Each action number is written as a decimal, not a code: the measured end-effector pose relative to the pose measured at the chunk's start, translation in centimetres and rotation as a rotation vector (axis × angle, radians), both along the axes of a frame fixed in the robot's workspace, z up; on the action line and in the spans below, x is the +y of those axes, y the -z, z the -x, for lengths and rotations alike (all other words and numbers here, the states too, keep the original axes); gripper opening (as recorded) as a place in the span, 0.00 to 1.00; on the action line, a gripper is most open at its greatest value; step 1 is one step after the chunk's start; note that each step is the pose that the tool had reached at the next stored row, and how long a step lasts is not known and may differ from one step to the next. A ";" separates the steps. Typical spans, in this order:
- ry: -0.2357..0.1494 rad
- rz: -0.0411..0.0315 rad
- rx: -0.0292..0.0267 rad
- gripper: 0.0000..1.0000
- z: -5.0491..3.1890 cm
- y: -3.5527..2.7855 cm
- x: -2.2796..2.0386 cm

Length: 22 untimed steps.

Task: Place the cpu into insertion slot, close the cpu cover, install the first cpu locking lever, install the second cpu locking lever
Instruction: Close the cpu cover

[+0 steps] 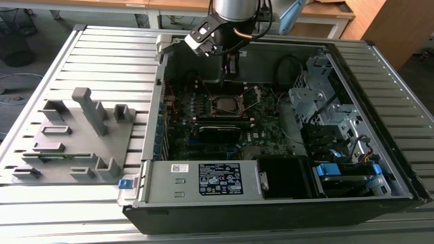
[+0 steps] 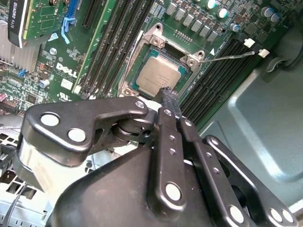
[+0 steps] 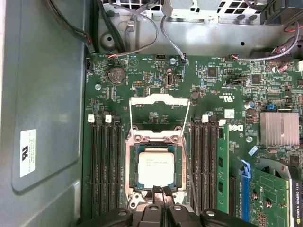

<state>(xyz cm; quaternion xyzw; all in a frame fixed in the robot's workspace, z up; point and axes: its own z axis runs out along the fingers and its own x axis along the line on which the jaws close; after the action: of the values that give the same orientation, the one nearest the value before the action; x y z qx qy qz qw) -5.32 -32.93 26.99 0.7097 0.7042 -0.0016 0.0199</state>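
Exterior view's largest thing, a slatted metal table (image 1: pixel 101 56), is being occupied by an open computer case (image 1: pixel 271 216) lying on its side, with a grey moulded fixture (image 1: pixel 74 137) being carried beside it toward the exterior view's left; the arm (image 1: pixel 234 10) is being shown reaching down from above into the case, over the green motherboard (image 1: pixel 183 147); in both wrist views the gripper (image 3: pixel 162 190) is being shown with its two black fingers pressed together and gripping nothing, the tips hanging at one edge of the insertion slot (image 3: pixel 133 165); whether the tips are touching anything cannot be told; long black memory slots (image 3: pixel 106 165) are being shown running along both sides of the insertion slot; the cpu cover (image 3: pixel 159 99), a thin silvery frame with a square window, is being held swung open on its hinge, clear of the insertion slot, so that the board is being seen through its window; a thin wire lever (image 2: pixel 232 56) is being shown swung out from one corner across the neighbouring memory slots; the insertion slot, a dark square with a silvery rim, is being filled by the cpu (image 3: pixel 154 172), which is lying flat and square inside it; its top is being shown as a dull, pale brownish-grey metal plate with faint print, uncovered.
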 end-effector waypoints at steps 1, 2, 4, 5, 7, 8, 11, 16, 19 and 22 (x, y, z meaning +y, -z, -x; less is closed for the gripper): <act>0.000 -0.0003 -0.0001 0.10 0.00 -0.03 0.00; 0.000 -0.0002 -0.0001 0.10 0.00 -0.04 0.00; 0.000 -0.0002 -0.0001 0.10 -0.01 -0.04 0.00; 0.000 0.0000 0.0000 0.10 -0.03 -0.05 0.00; 0.000 0.0001 0.0000 0.10 -0.13 -0.05 0.00; 0.000 0.0000 0.0000 0.10 -0.21 -0.05 0.00; 0.000 -0.0001 -0.0001 0.10 -0.43 -0.04 0.00; 0.000 -0.0001 0.0000 0.10 -0.93 -0.04 0.00; 0.000 -0.0002 -0.0001 0.10 -1.24 -0.04 0.00; 0.000 -0.0002 -0.0001 0.10 -1.49 -0.04 0.00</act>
<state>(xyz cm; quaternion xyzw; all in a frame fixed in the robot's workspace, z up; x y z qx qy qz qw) -3.83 -32.93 27.02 0.7097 0.7042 -0.0015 0.0198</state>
